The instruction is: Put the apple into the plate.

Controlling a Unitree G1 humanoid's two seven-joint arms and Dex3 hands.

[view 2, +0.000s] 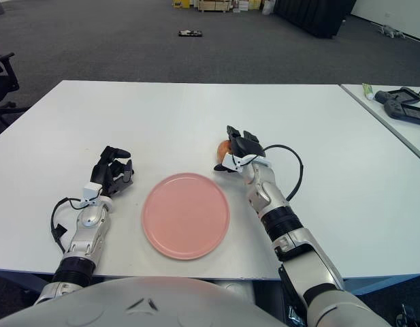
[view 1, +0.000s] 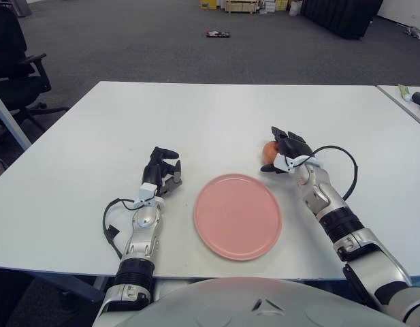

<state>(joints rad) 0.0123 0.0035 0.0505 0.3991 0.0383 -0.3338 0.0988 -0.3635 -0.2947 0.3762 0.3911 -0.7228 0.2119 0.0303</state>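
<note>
Flanking plate (view 1: 237,216): left robot hand (view 1: 162,170), apple (view 1: 269,150)

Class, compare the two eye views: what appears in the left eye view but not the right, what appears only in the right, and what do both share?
Only the left eye view: most of a black office chair at far left.
Only the right eye view: a black device shown whole on the neighbouring table.
Both: the white table, the empty pink plate, the right hand at the apple beyond the plate's right rim, and the idle left hand left of the plate.
</note>
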